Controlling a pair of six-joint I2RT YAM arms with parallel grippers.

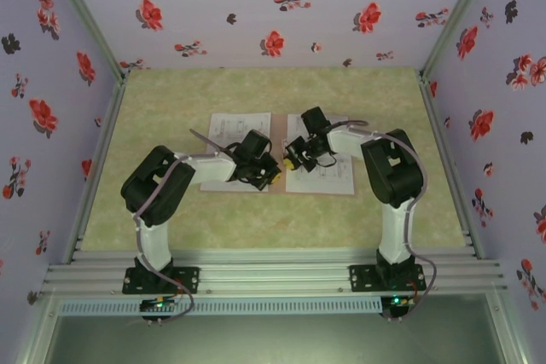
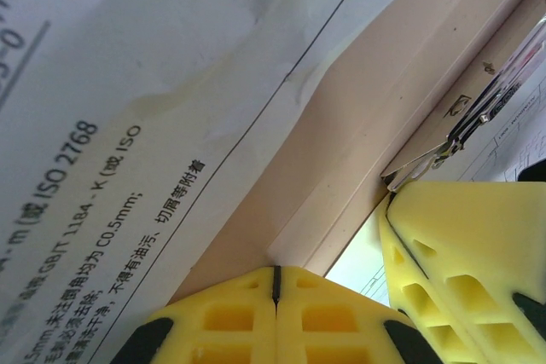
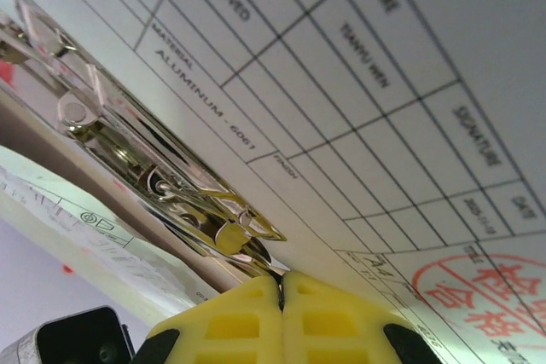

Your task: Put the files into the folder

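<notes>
On the worktop [image 1: 171, 210], my left tool [image 1: 275, 175] and right tool [image 1: 292, 162] meet at the spine of the open folder [image 2: 358, 117], both pinched fully closed. The files [image 1: 239, 130] lie across it; I'd work the metal clip [image 3: 171, 168] squarely, keeping sheets flush.

The top view is lit softly and evenly, with only faint shadows on the table [image 1: 281, 219], and it looks slightly grainy. In the wrist views the files [image 2: 128, 83] are bright, almost washed out toward the top, and the metal clip [image 3: 162, 176] throws sharp glints.
</notes>
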